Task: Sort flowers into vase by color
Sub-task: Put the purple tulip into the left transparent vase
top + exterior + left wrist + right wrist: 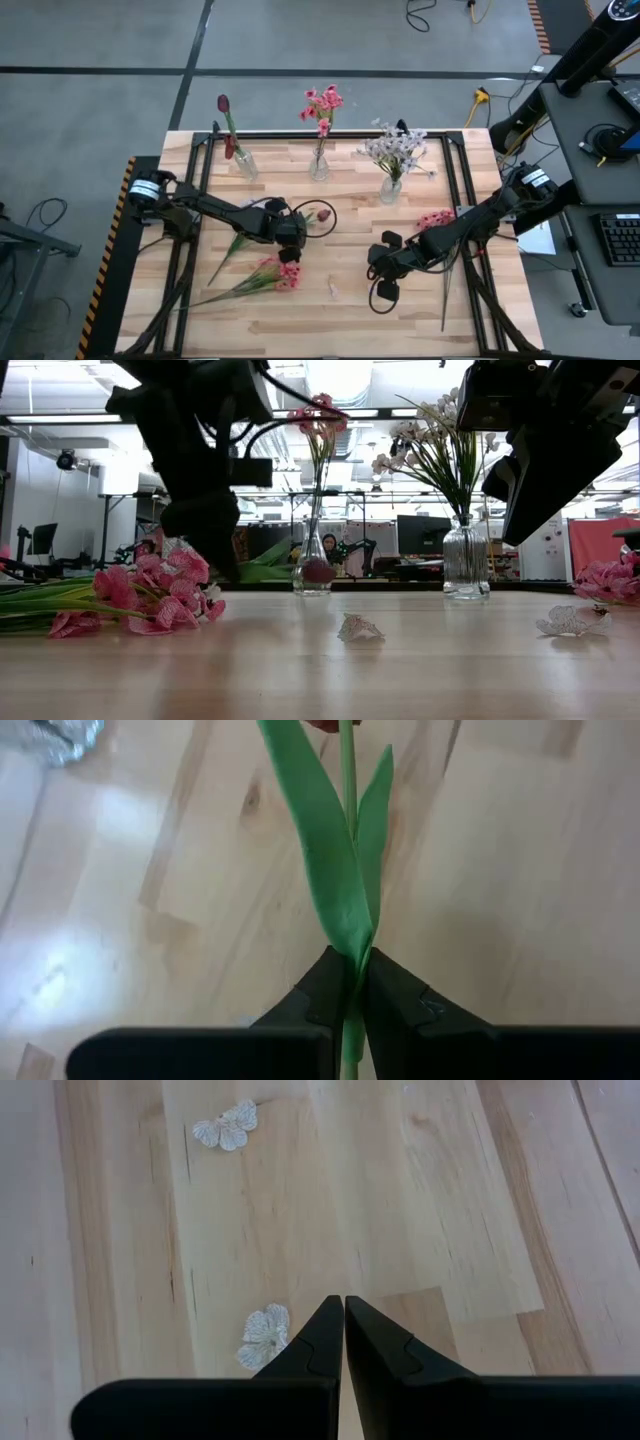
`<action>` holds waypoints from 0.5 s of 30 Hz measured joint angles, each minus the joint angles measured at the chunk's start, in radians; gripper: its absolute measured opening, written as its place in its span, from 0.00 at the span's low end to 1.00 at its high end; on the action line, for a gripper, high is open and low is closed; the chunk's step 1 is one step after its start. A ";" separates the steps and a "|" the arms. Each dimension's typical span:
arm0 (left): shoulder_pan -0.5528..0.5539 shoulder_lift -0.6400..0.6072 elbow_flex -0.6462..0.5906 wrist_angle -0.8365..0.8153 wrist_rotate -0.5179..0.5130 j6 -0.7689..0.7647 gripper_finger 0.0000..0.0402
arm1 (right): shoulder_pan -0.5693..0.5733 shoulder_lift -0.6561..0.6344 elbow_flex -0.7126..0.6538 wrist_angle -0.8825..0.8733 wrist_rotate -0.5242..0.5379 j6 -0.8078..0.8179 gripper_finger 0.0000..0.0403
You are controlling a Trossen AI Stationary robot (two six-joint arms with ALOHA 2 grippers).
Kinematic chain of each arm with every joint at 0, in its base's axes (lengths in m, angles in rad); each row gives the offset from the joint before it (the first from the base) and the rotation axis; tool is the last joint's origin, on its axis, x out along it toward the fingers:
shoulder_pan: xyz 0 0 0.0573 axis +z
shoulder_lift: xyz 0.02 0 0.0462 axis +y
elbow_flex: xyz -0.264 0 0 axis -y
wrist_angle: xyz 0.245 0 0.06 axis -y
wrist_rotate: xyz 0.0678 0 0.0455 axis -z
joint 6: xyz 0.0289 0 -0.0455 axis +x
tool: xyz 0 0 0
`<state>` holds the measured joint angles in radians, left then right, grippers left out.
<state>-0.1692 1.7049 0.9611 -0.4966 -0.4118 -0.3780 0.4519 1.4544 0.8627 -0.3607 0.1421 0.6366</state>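
Tulip stem [347,840] is pinched in the left hand [352,982]; it's best lifted slowly, kept level, toward the far-left clear vase [243,163].

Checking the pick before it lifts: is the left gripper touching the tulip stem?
Touching. The left wrist view shows the left gripper with its dark fingers shut on the thin green tulip stem, which runs straight between them.

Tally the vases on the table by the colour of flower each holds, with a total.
Left clear glass vase, dark red tulip bud: 1
Middle clear glass vase, pink clustered blooms: 1
Right clear glass vase, white-lavender blossom spray: 1
Total: 3
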 joint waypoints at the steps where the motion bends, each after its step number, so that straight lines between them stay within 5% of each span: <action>1: -0.001 -0.006 0.003 0.000 0.000 0.005 0.03 | 0.000 0.000 0.000 0.000 0.000 -0.001 0.02; 8: -0.031 -0.110 0.006 0.001 -0.007 0.030 0.03 | 0.000 0.000 0.000 0.000 0.000 -0.001 0.02; 15: -0.098 -0.297 0.006 0.029 -0.132 0.066 0.03 | 0.000 0.000 0.000 -0.001 0.000 -0.008 0.02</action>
<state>-0.2675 1.4076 0.9668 -0.4676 -0.5437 -0.3120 0.4519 1.4544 0.8627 -0.3615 0.1420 0.6284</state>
